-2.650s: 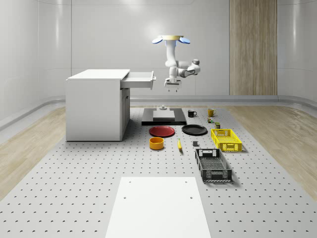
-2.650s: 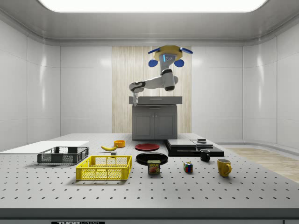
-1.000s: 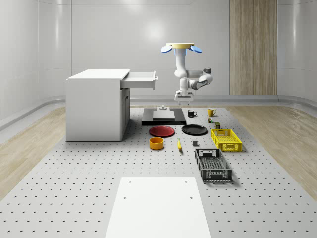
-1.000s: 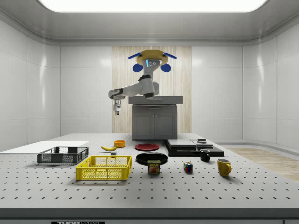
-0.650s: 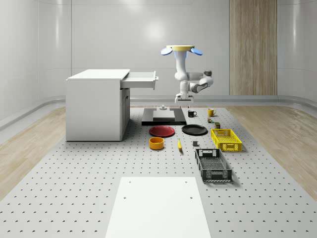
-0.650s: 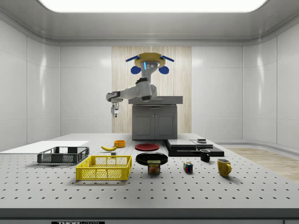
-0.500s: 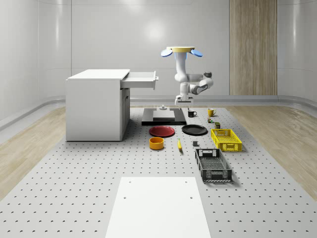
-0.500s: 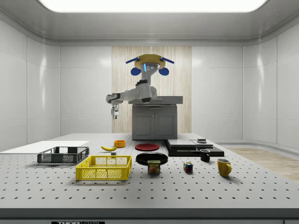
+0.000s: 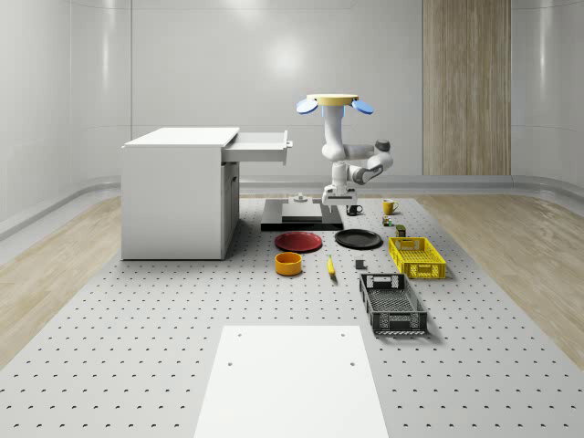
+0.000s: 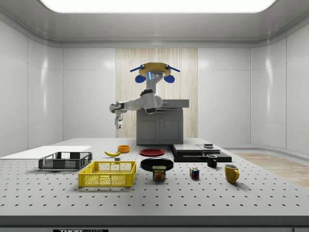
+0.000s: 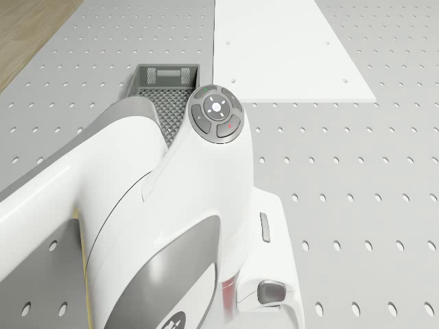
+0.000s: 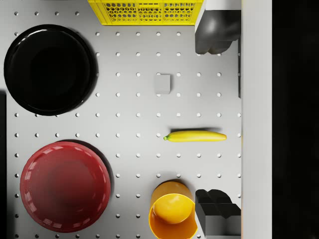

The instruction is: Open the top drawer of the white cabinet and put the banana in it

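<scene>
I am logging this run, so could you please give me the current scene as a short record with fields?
drawer: top drawer of the white cabinet is pulled out
banana: banana lies on the table between the orange bowl and the black plate, untouched
drone: drone hovers above the table, beside the cabinet
gripper: gripper open, high above the banana, empty

**Four cameras, one table**

The whole-scene view looks from high at the table's near end toward the cabinet and back wall. The side view sits low at the table edge, facing the cabinet front across the yellow basket. The drone view looks down past the arm. The wrist view looks straight down, close, sharing the banana with both fixed cameras.
</scene>
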`<state>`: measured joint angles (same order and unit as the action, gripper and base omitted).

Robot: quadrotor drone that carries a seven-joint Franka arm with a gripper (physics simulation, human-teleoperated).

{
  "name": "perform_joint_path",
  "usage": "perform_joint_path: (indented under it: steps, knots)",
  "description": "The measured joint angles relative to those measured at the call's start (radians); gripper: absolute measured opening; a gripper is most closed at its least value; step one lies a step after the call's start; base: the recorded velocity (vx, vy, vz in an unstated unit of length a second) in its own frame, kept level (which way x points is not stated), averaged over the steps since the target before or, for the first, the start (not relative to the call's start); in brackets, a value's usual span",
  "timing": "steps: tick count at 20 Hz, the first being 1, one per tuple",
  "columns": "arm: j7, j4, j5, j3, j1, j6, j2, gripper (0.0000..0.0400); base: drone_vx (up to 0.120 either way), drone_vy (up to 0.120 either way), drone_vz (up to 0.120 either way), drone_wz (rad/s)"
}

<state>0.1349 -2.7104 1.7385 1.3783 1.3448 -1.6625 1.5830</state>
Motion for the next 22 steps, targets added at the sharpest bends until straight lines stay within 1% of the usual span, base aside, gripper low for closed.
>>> perform_joint_path:
  steps: [17, 21, 22]
  knots:
    - [0.001, 0.0, -0.003, 0.0, 0.002, -0.007, 0.008, 0.04, 0.0, 0.0, -0.12, 0.0]
    - [0.001, 0.0, -0.004, 0.0, 0.002, -0.008, 0.009, 0.04, 0.0, 0.12, -0.12, 0.0]
    - [0.001, 0.0, -0.004, 0.0, 0.002, -0.009, 0.009, 0.04, 0.0, 0.04, -0.12, 0.0]
